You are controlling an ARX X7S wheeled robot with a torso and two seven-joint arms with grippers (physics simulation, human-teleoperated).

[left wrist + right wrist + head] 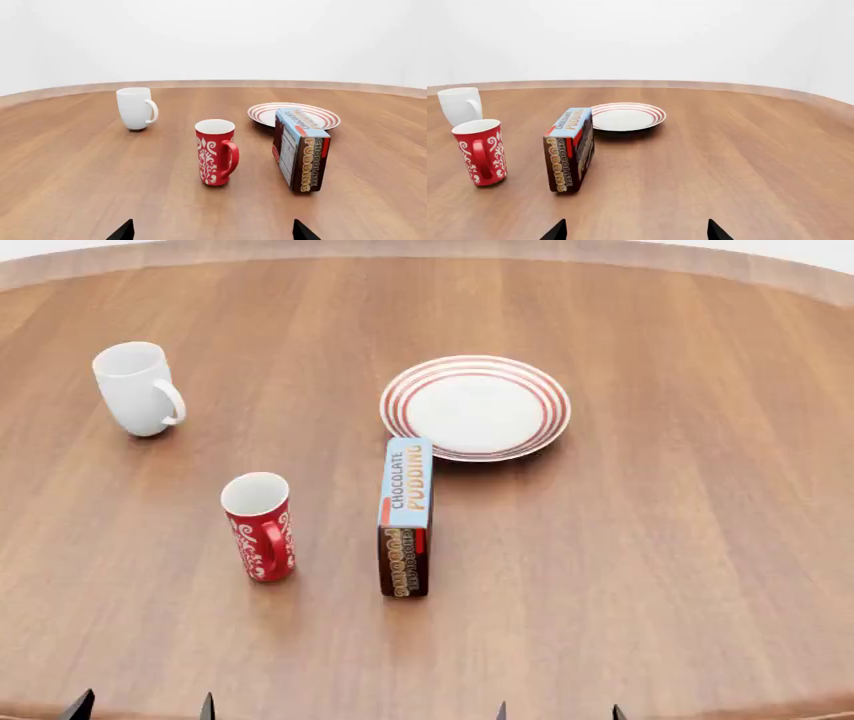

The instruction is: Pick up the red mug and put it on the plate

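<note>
since the red mug (258, 526) is standing upright on the table (667, 570) ahead of my left gripper (143, 706), that arm is sitting nearer than my right gripper (558, 710); the plate (475, 406) is lying farther off, beyond the pudding box (404, 516) (which is standing between mug and plate). both grippers are hanging spread and holding nothing.

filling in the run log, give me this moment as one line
phase: pre-grasp | red mug: upright on table, untouched | plate: empty | pudding box: between mug and plate | left claw: open | right claw: open
</note>
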